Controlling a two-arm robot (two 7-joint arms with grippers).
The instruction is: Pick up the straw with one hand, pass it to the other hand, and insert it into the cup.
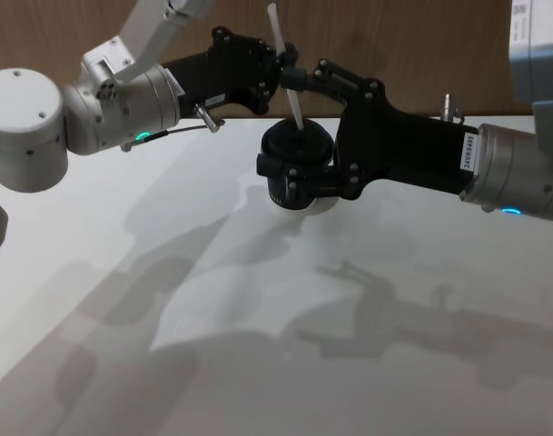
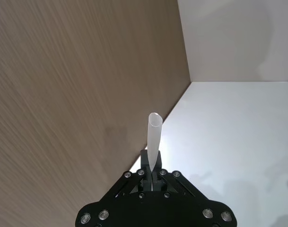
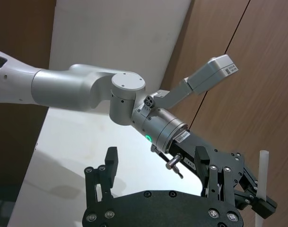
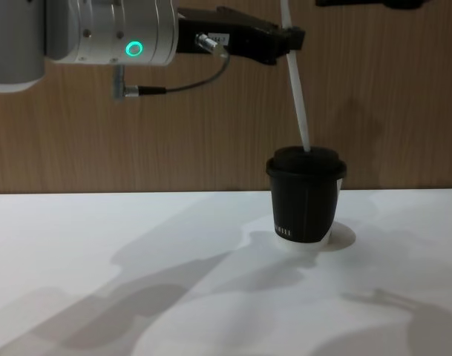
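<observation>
left gripper point(image 1: 283, 71), fingers clamped on the straw point(image 1: 288, 77), comes in from the left above the cup point(image 1: 297, 171). chest view shows the straw's tip meeting the lid. right gripper point(image 1: 299, 82), fingers apart, hangs above the cup from the right.

A white table point(image 1: 258, 363) fills the foreground, smooth and matte; soft grey shadows point(image 1: 367, 318) spread across it in overlapping patches, with a brighter lit area point(image 1: 249, 300) between them; behind it stands a wall of brown wood-grain panels point(image 4: 174, 141), meeting the table's far edge in a straight line; the right wrist view shows dark vertical seams point(image 3: 236, 42) between these panels, and beside them a plain pale wall section point(image 3: 120, 33).
</observation>
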